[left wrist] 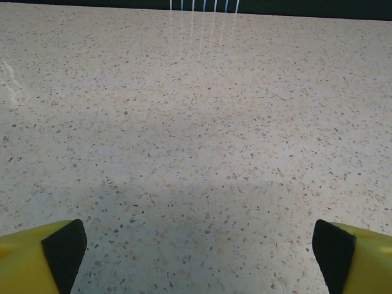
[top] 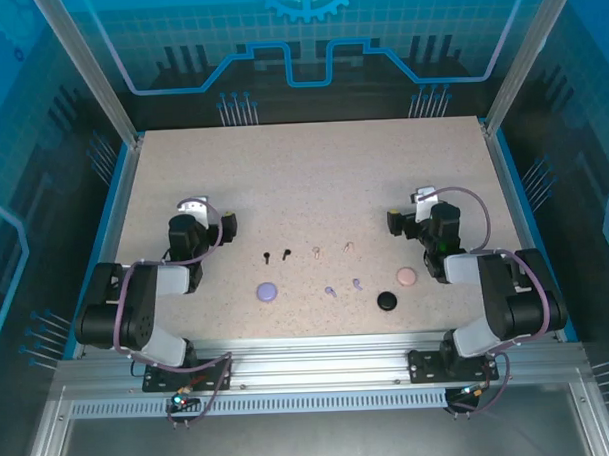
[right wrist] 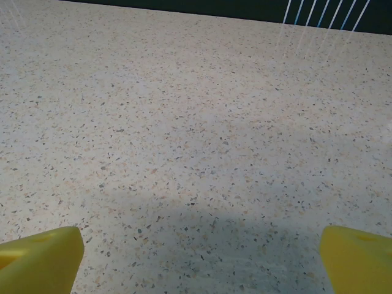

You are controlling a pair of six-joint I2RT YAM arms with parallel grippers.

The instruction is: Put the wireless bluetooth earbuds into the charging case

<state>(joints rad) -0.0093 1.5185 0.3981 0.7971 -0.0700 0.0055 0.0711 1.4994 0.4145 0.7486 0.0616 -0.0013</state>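
Six tiny earbuds lie in the middle of the table: a black pair point(top: 276, 255), a pinkish-beige pair point(top: 316, 253) and a lilac pair point(top: 331, 290). Three round charging cases sit nearer the arms: lilac point(top: 267, 289), pink point(top: 406, 275) and black point(top: 387, 301). My left gripper point(top: 226, 226) rests left of the black earbuds, well apart from them. My right gripper point(top: 395, 222) sits right of the beige earbuds, behind the pink case. In the wrist views the left gripper point(left wrist: 199, 245) and the right gripper point(right wrist: 202, 251) are open over bare tabletop.
The speckled beige table point(top: 313, 178) stretches far behind the earbuds. Metal frame posts and blue side panels point(top: 118, 184) border it. Both arm bases are bolted to the rail point(top: 320, 373) at the near edge.
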